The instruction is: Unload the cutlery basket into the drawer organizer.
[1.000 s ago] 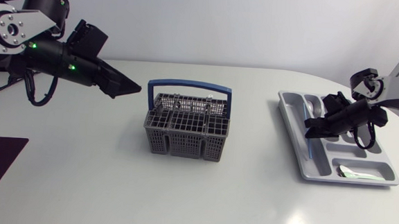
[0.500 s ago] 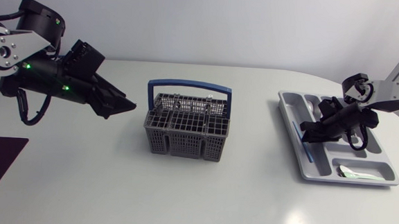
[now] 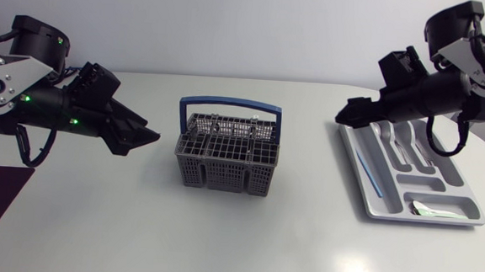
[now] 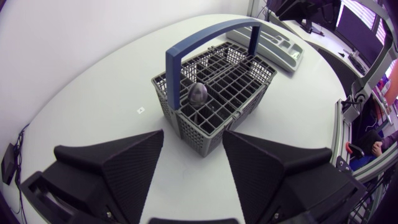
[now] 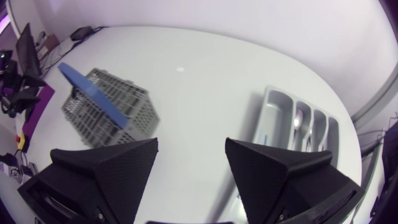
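The left gripper (image 4: 193,134) is held wide open and empty, with the basket (image 4: 217,93) just ahead of its fingertips. A spoon (image 4: 198,93) is seen standing in a compartment near the blue handle (image 4: 205,38). The right gripper (image 3: 342,118) is likewise spread wide and empty, raised beside the organizer (image 3: 452,189), which is partly under it; the basket is well ahead.

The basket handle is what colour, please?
The handle is blue, best seen in the left wrist view.
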Robot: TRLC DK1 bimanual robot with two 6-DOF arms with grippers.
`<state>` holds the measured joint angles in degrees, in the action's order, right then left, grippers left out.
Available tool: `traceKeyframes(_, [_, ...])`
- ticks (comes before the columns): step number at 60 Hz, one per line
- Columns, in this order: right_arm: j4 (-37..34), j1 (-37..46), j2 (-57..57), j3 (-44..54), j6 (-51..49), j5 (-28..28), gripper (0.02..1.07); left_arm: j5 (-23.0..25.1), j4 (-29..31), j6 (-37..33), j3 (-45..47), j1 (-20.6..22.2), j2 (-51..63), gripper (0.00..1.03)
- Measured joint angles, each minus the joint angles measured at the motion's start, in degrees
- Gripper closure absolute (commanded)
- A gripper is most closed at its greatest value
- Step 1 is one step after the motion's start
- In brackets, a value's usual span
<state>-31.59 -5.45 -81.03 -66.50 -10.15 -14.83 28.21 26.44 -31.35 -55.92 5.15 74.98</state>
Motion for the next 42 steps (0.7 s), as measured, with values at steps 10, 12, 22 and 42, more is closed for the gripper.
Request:
traceKeyframes(10, [0.1, -9.2, 3.2, 0.0, 3.4, -0.4, 0.25, 1.0, -2.7, 0.0, 1.8, -0.7, -0.2, 0.37])
traceKeyframes(12, [0.5, -11.9, 3.1, 0.0, 4.6, -0.3, 0.25, 1.5, -3.3, 0.0, 2.2, -0.7, -0.2, 0.37])
traceKeyframes(22, [3.6, -20.6, 2.1, 0.1, 8.3, 0.0, 0.25, 3.1, -5.5, -0.2, 3.1, -0.7, -0.2, 0.37])
traceKeyframes(42, [7.8, -29.0, -8.1, -2.7, 11.8, 1.2, 0.25, 4.5, -8.2, -0.4, 3.2, -1.0, 2.1, 0.37])
